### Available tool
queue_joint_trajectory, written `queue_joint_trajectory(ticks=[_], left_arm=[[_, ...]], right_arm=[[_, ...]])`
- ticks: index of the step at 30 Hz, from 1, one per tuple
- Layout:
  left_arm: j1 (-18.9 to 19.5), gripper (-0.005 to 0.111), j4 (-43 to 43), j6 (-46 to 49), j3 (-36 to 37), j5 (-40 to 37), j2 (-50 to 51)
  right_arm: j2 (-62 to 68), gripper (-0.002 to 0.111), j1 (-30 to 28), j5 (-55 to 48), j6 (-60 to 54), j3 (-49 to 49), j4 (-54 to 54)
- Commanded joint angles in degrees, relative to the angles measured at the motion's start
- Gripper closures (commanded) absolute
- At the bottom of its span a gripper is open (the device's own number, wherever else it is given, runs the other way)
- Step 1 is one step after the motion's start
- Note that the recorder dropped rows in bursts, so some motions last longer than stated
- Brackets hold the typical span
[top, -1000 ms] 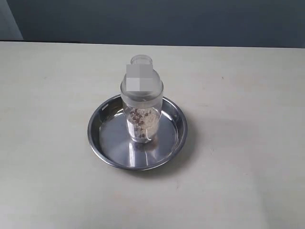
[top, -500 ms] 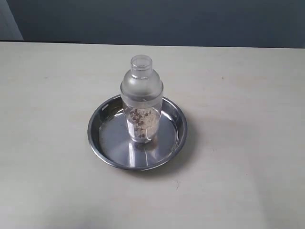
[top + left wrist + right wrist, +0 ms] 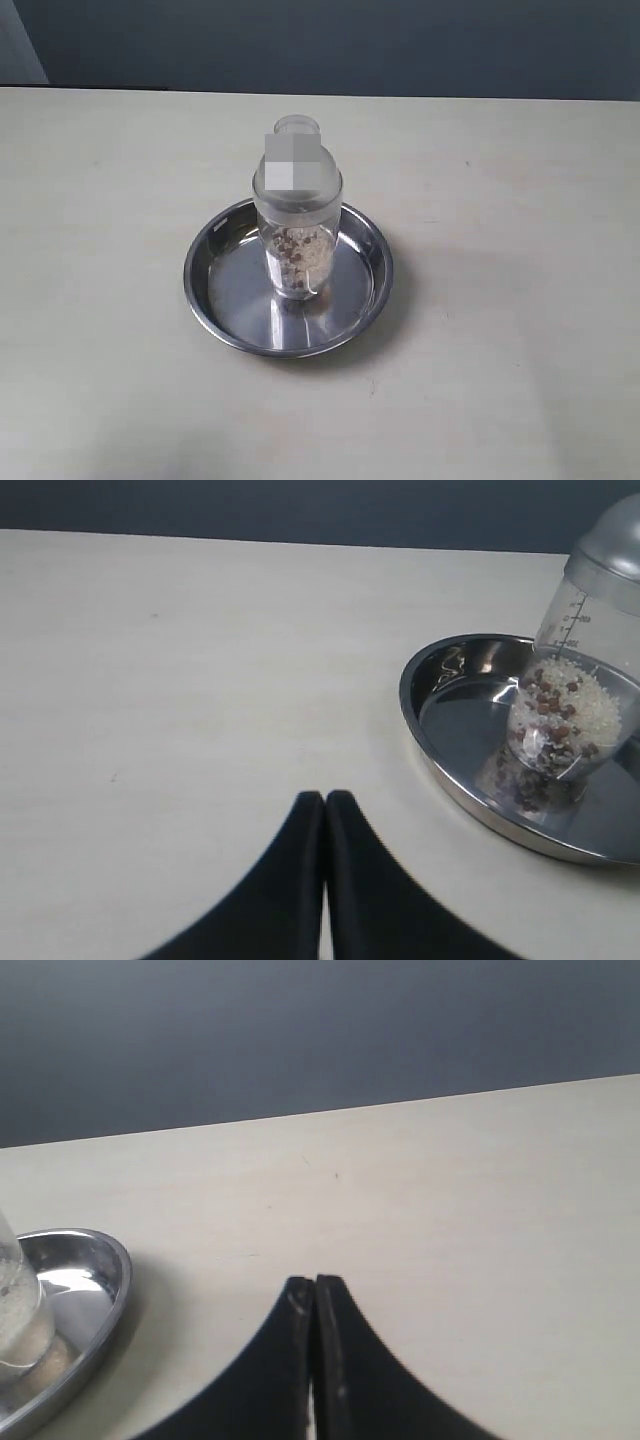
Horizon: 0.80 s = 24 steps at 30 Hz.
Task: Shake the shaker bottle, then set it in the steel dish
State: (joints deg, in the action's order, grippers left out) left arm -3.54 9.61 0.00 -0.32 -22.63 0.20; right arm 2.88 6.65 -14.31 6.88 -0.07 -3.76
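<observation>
The clear shaker bottle (image 3: 297,215) stands upright in the steel dish (image 3: 225,300) at the middle of the table, with brown and white granules in its lower part. The left wrist view shows the shaker bottle (image 3: 572,715) inside the steel dish (image 3: 455,755), well apart from my left gripper (image 3: 325,798), whose black fingers are pressed together on nothing. In the right wrist view my right gripper (image 3: 314,1283) is shut and empty too, with the steel dish (image 3: 95,1270) and a sliver of the shaker bottle (image 3: 18,1310) off to one side. Neither gripper appears in the exterior view.
The pale table (image 3: 520,300) runs back to a dark blue-grey wall (image 3: 350,45). Nothing else stands on the table around the dish.
</observation>
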Motion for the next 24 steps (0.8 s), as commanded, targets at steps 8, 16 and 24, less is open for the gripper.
queue_joint_trajectory(ticks=[8, 16, 24], left_arm=[[0.02, 0.106, -0.86, 0.00, 0.32, 4.02, -0.20], [0.02, 0.106, -0.86, 0.00, 0.32, 4.02, -0.20], [0.02, 0.106, -0.86, 0.00, 0.32, 4.02, -0.20]], right_arm=[[0.22, 0.109, 0.18, 0.88, -0.20, 0.07, 0.04], [0.22, 0.109, 0.18, 0.88, -0.20, 0.07, 0.04], [0.22, 0.109, 0.18, 0.72, -0.20, 0.07, 0.04]])
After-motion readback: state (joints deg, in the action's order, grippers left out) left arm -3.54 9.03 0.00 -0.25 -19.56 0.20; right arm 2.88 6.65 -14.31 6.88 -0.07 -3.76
